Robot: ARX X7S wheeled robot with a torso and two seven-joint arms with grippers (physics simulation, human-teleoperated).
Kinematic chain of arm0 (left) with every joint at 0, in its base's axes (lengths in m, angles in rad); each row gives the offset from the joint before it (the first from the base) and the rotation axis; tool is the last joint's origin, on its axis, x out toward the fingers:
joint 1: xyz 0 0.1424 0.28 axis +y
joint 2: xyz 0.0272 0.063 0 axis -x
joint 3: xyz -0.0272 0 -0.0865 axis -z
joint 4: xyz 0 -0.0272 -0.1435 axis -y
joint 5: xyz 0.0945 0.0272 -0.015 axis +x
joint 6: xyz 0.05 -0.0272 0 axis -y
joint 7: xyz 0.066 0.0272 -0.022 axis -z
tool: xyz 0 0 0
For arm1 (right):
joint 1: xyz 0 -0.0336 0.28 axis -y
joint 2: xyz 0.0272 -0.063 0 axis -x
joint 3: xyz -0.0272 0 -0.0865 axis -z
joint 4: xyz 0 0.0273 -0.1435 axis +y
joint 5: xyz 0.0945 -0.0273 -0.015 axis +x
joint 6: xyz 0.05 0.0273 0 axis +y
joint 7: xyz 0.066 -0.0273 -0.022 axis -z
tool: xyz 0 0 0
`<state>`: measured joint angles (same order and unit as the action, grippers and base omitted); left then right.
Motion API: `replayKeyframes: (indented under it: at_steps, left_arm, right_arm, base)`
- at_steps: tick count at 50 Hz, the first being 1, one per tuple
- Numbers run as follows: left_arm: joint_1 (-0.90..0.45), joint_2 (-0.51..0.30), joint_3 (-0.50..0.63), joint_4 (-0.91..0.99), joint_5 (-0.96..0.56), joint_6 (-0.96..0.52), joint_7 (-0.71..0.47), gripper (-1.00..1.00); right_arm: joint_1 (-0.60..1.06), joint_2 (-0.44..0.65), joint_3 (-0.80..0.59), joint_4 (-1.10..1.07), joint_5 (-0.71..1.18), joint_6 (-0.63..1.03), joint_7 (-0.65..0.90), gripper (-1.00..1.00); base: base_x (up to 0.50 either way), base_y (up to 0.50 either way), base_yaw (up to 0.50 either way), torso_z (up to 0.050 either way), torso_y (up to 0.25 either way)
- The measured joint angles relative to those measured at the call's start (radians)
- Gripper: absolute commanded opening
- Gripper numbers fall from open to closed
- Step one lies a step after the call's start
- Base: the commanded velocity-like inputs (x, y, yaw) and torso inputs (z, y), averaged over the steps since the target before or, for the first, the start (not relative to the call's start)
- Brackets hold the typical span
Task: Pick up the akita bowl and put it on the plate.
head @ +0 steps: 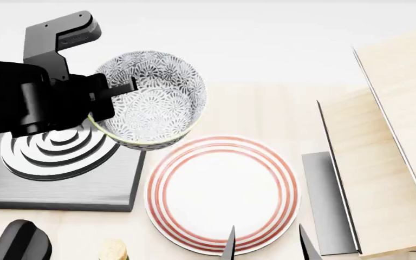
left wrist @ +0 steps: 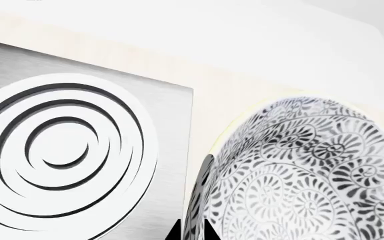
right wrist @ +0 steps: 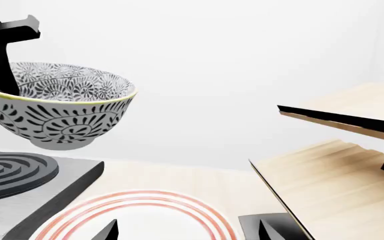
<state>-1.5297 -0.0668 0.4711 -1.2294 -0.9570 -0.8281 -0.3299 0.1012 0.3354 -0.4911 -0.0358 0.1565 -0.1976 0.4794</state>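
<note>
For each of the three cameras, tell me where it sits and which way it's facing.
Head view: looks down over the plate, burner and lifted bowl; shows the left gripper and right fingertips.
Left wrist view: sits at the bowl's rim, facing the burner.
Right wrist view: sits low, looking across the plate at the raised bowl.
All three views share the bowl.

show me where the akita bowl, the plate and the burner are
akita bowl (head: 154,105), head view, patterned inside floor.
plate (head: 222,194), head view, bare white centre.
burner (head: 56,149), head view, pale ringed top.
</note>
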Motion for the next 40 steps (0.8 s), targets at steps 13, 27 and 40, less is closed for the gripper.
replayKeyframes:
  at_steps: [13,27,40]
  left_arm:
    - [-0.013,0.047,0.064,-0.053,-0.003,0.007,0.039,-1.0]
    - [-0.006,0.061,0.35,-0.065,-0.286,0.062,0.054,-1.0]
    - [-0.002,0.065,0.686,-0.073,-0.633,0.136,0.08,-1.0]
  right_arm:
    - [-0.003,0.0,-0.002,0.008,0.003,-0.012,0.001,1.0]
    - [-0.004,0.001,-0.005,0.015,0.006,-0.021,0.001,1.0]
    - [-0.001,0.001,-0.009,0.017,0.008,-0.019,0.001,1.0]
  base:
    - [0.0,0.0,0.0,0.0,0.0]
    - [0.0,0.0,0.0,0.0,0.001]
    - [0.0,0.0,0.0,0.0,0.0]
